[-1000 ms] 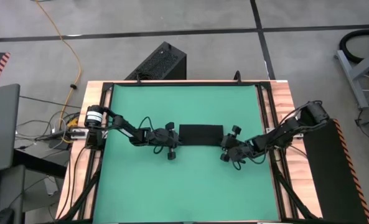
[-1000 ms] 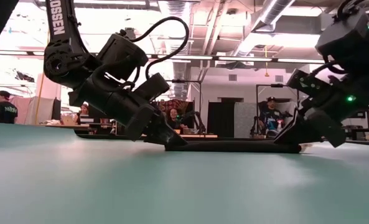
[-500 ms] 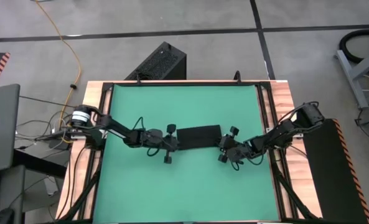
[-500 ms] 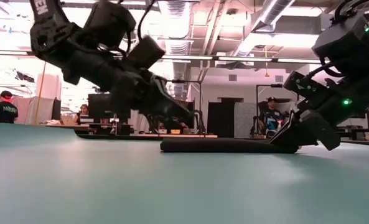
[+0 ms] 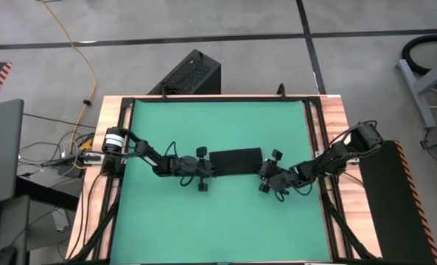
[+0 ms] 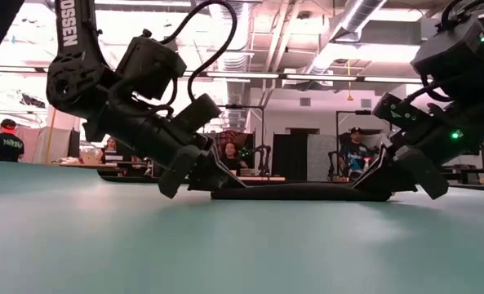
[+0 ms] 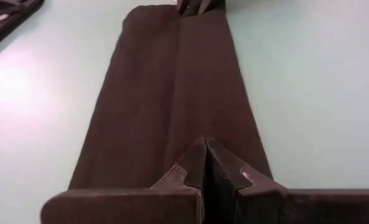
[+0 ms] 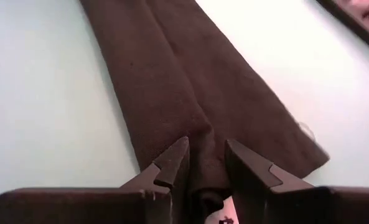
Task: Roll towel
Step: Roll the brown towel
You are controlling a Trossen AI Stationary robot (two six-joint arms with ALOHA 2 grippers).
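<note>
The black towel (image 5: 236,160) lies on the green mat as a narrow folded strip, running left to right near the table's middle. A lengthwise crease runs along its top (image 7: 172,81). My left gripper (image 5: 208,169) is down at the strip's left end, fingers closed (image 7: 206,146). My right gripper (image 5: 265,175) is down at the strip's right end, partly open around cloth (image 8: 206,158). In the low view the strip (image 6: 299,192) lies flat between both grippers. My left gripper has its closed fingertips on the towel's left end, at the crease (image 7: 193,140). It comes in low and slanting from the table's left, along the strip. The fingers hide whether cloth lies between them. The strip rests on the mat. My right gripper has a raised fold at the towel's right end (image 8: 204,134) between its two fingers. It comes in low and slanting from the table's right, along the strip. The end corner (image 8: 308,155) beside the fingers lies flat on the mat.
Bare green mat (image 5: 218,221) lies near and far of the towel. The wooden table frame (image 5: 317,132) borders it. A hard black ribbed box (image 5: 189,73) stands on the floor beyond the far edge. People (image 6: 356,151) are in the room behind.
My left gripper has risen off the towel's left end, tipped, and come back down onto that end. The towel has shifted a little toward the table's near edge and lies slightly askew. My right gripper has stayed on the right end, moving slightly with it.
</note>
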